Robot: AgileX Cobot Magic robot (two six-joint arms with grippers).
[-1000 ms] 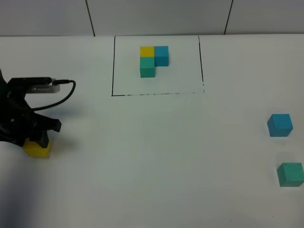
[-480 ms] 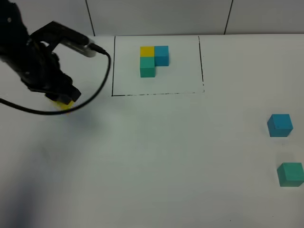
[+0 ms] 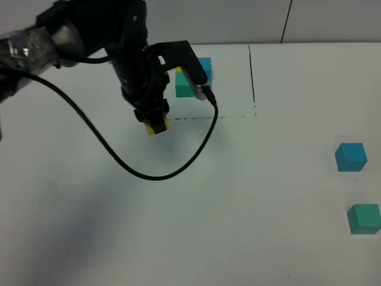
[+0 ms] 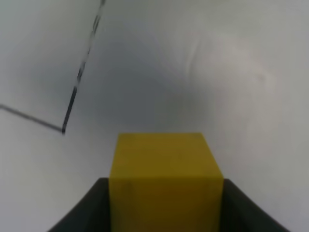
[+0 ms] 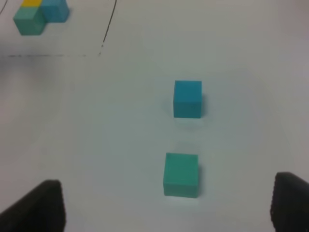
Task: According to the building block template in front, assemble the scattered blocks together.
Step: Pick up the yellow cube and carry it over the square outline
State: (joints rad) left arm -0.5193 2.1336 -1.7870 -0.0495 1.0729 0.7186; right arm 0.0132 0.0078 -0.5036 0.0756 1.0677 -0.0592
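White table point(image 3: 238, 208) fills the view, with a grey panelled wall point(image 3: 208, 21) along the far edge. The left arm point(image 3: 89, 30), black and bulky, reaches in from the far left towards the middle. A black cable point(image 3: 137, 173) loops down from it over the table.

Far centre is a thin black-lined frame point(image 3: 252, 77), its left side partly hidden by the arm. Inside sits the building block template point(image 3: 191, 80): a teal-green block nearest, a blue one behind and to the right, the yellow one mostly covered by the arm. The right wrist view shows the same cluster point(image 5: 36, 14) well away from the loose cubes.

The left gripper point(image 3: 153, 119) points down at the near-left corner of the frame, clamped on the yellow cube point(image 3: 158, 125). In the left wrist view the cube point(image 4: 164, 179) sits tight between the dark fingers point(image 4: 84, 212), with the frame corner line just beside it. The cube is held clear of the table.

The blue cube point(image 3: 350, 157) lies at the right edge and the teal-green cube point(image 3: 364, 218) nearer on the same side, apart from each other, both flat on the table.

The right gripper point(image 5: 166, 208) is outside the high view. In its wrist view the jaws are spread wide with nothing between them, and the teal-green cube point(image 5: 181, 174) and blue cube point(image 5: 187, 98) lie ahead.
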